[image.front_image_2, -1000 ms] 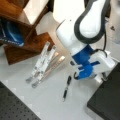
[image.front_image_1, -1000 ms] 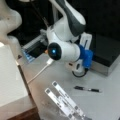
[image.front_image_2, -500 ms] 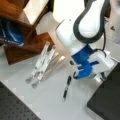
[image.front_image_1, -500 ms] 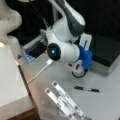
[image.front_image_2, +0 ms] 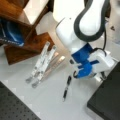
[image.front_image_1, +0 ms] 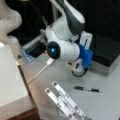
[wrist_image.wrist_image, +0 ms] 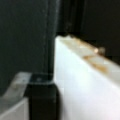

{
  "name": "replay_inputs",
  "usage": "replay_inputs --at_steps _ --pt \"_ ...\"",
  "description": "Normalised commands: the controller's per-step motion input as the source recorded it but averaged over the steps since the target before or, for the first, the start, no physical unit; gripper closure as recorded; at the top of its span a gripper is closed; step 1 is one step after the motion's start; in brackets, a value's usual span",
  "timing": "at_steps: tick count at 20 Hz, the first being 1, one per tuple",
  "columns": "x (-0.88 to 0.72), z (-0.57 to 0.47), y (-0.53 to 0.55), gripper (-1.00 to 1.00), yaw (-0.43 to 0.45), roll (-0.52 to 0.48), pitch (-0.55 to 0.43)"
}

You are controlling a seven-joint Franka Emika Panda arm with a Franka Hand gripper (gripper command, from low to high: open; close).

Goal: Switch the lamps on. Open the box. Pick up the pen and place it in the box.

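The box lies shut, its black lid down, at a front view's right. My gripper hangs low against the box's front edge, below the blue wrist mount. In the wrist view one black finger sits beside a bright white edge, with the dark lid behind. The slim black pen lies on the table, apart from the gripper. Two long white strip lamps lie side by side, with a warm bright streak next to them.
A wooden shelf unit with a blue item stands at a front view's top left. A white block fills a front view's left. A white cable runs across the table. Dark perforated board borders the tabletop.
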Motion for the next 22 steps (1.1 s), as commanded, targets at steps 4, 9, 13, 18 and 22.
replay_inputs --at_steps 4,9,13,18,22 --pt "-0.12 0.32 0.16 1.0 0.028 -0.258 0.023" --pt "-0.13 0.31 0.22 1.0 0.085 -0.296 0.061" --pt "-0.08 0.3 0.29 1.0 0.133 -0.267 0.06" --pt "-0.06 0.24 0.28 1.0 0.144 -0.197 0.044" --pt "-0.03 0.22 0.27 1.0 0.198 -0.095 0.011"
